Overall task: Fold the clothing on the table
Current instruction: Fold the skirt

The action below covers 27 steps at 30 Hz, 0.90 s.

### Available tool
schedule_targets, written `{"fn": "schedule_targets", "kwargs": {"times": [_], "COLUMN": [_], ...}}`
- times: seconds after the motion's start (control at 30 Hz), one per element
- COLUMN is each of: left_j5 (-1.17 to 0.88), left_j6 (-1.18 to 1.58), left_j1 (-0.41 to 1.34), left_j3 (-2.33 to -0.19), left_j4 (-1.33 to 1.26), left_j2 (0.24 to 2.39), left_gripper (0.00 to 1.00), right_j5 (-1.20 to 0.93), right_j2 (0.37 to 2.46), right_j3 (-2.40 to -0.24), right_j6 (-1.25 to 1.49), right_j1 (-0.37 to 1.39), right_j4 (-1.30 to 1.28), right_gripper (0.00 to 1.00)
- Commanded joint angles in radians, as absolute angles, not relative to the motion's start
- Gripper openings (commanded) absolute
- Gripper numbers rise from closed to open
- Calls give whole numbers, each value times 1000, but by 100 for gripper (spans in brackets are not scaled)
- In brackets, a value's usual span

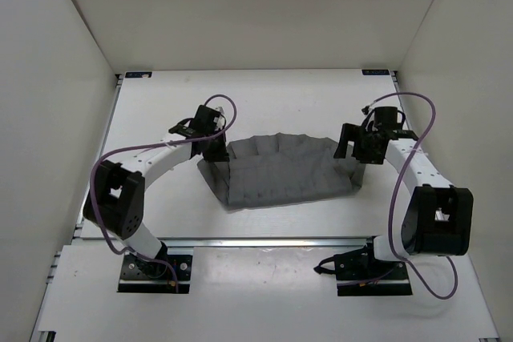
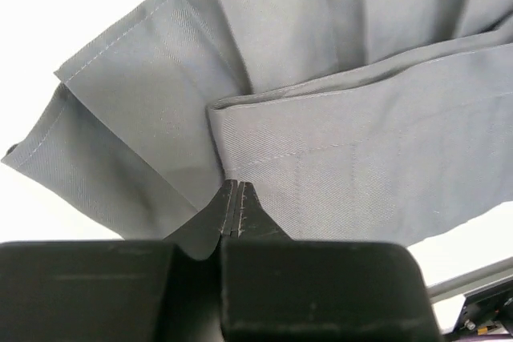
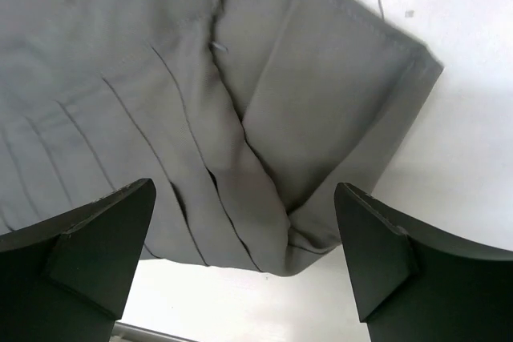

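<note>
The clothing (image 1: 280,170) is a grey pleated garment lying in the middle of the table (image 1: 288,94), with a layer folded over itself. My left gripper (image 1: 215,152) is at its left end. In the left wrist view the left gripper (image 2: 239,186) is shut, its tips empty above the corner of the upper folded layer of the clothing (image 2: 361,142). My right gripper (image 1: 350,150) hangs over the right end. In the right wrist view the right gripper (image 3: 244,190) stands wide open, with the crumpled corner of the clothing (image 3: 160,62) lying loose below, touching neither finger.
White walls (image 1: 56,78) close in the table on the left, right and back. A metal rail (image 1: 264,240) runs along the near edge, with both arm bases (image 1: 156,270) on its near side. Bare tabletop (image 3: 473,134) lies right of the garment.
</note>
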State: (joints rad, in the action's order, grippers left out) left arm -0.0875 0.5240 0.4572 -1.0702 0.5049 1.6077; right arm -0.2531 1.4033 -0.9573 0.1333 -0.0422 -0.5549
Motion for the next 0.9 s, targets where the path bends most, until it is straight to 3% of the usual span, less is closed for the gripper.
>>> {"fn": "schedule_targets", "kwargs": {"times": [0.0, 0.33, 0.53, 0.7, 0.8, 0.87], "left_j5": [-46, -46, -58, -49, -51, -54], "left_j6": [528, 552, 543, 531, 526, 534], "left_j1": [488, 523, 515, 517, 518, 522], "left_j3": [-1045, -962, -969, -983, -983, -982], "left_j4": [514, 443, 436, 440, 445, 431], "left_j2": [1545, 1583, 1624, 1667, 1690, 1695], "left_gripper": [0, 0, 0, 0, 0, 0], "right_j5": [-202, -83, -117, -124, -132, -137], "right_j2": [1393, 1534, 1572, 1634, 1660, 1661], "right_j3": [-937, -920, -885, -903, -905, -910], "right_j6": [98, 94, 110, 101, 101, 101], "right_j1": [-34, -29, -28, -20, -14, -14], "right_j4": [-545, -572, -537, -529, -515, -505], "right_gripper": [92, 92, 92, 71, 53, 35]}}
